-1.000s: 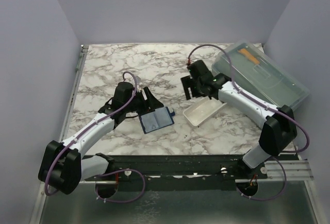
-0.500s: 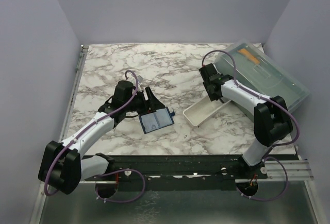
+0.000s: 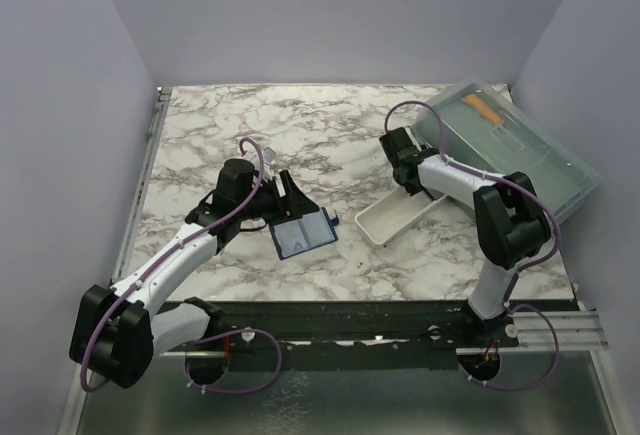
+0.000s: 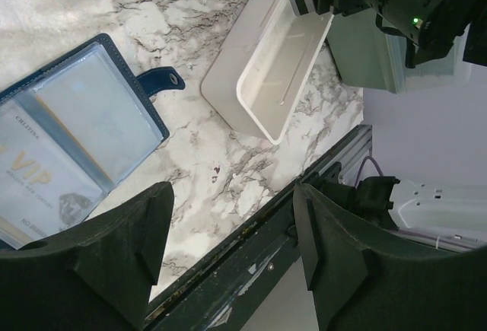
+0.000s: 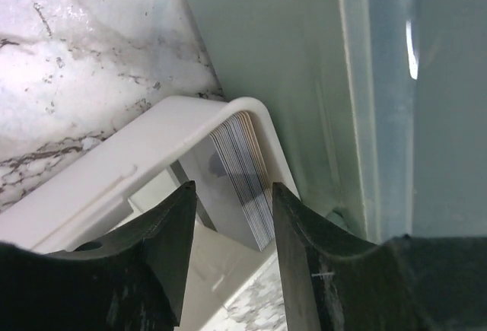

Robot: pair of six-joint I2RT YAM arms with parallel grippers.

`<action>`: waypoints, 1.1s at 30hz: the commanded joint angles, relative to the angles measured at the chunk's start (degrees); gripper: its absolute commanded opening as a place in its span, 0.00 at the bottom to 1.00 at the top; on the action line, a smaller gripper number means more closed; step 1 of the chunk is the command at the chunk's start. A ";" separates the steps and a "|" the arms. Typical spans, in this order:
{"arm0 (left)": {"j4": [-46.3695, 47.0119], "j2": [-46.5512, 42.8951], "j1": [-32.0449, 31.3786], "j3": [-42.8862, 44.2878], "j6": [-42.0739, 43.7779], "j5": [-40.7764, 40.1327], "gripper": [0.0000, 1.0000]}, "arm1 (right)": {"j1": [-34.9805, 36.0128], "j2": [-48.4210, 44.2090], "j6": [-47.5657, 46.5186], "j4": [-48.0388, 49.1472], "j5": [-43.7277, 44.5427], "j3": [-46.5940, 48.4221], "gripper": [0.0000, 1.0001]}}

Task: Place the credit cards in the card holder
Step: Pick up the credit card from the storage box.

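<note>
The card holder [image 3: 305,235] lies open on the marble, its navy rim and snap tab [image 4: 163,81] showing in the left wrist view. A pale card with "VIP" lettering [image 4: 42,186] sits behind one of its clear pockets. My left gripper [image 3: 290,195] hovers open just beyond the holder, holding nothing [image 4: 232,255]. A stack of credit cards [image 5: 242,179] stands on edge in the far corner of the white tray [image 3: 385,223]. My right gripper [image 3: 408,177] is down over that corner, its fingers either side of the stack [image 5: 232,194], with a gap still visible on the left side.
A large grey-green translucent box [image 3: 515,150] with an orange strip [image 3: 482,107] lies at the right, tight against the tray's far end [image 5: 319,57]. The table's dark front rail [image 4: 251,270] runs below the left gripper.
My right gripper swung right and down onto the tray's far corner, and its jaws narrowed around the card stack. The left gripper and the card holder stayed put.
</note>
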 commanded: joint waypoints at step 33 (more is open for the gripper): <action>-1.87 -2.30 0.07 -0.78 0.64 1.52 0.71 | -0.36 -2.81 2.33 -6.18 2.43 3.58 0.00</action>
